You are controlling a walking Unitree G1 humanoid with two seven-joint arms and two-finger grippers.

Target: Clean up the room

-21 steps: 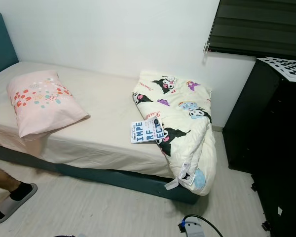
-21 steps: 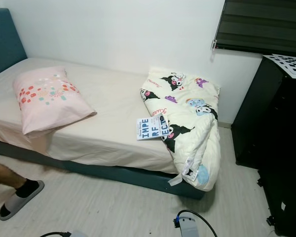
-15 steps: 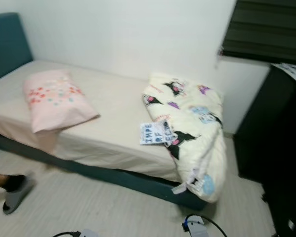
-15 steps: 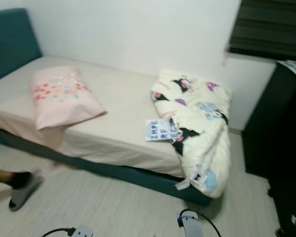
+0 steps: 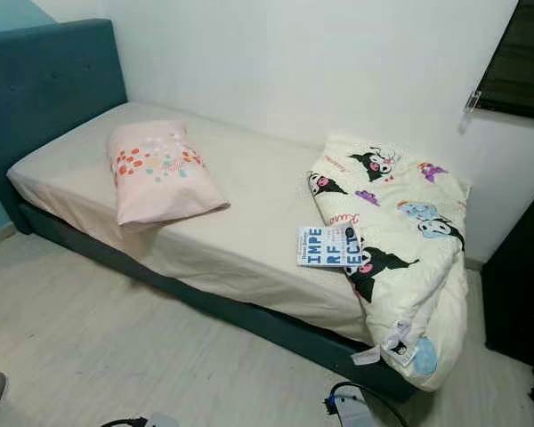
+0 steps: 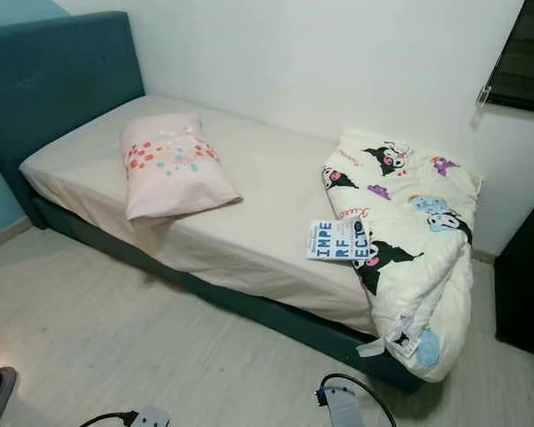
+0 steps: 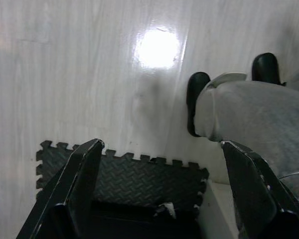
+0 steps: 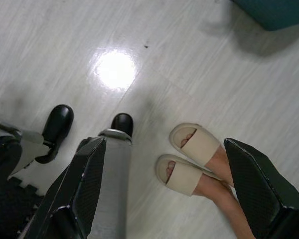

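Note:
A single bed (image 5: 231,240) with a cream sheet and teal frame stands against the white wall. A pink pillow (image 5: 160,169) with coloured dots lies near the headboard (image 5: 44,80). At the foot end a cream cartoon-print blanket (image 5: 414,231) is bunched up and hangs over the bed's corner. A white book (image 5: 327,246) with blue letters rests on the sheet against the blanket. My left gripper (image 7: 163,145) hangs open over the floor, and my right gripper (image 8: 165,143) hangs open too, both holding nothing.
A black cabinet (image 5: 521,285) stands right of the bed. White parts of my own arms with black cables show above the pale floor. A person's slippered feet (image 8: 189,159) stand close beside me. A black foam mat (image 7: 139,177) lies below my left gripper.
The camera has swung left: the headboard has come into view and the cabinet has slid towards the right edge. The person's leg at lower left has dropped almost out of view.

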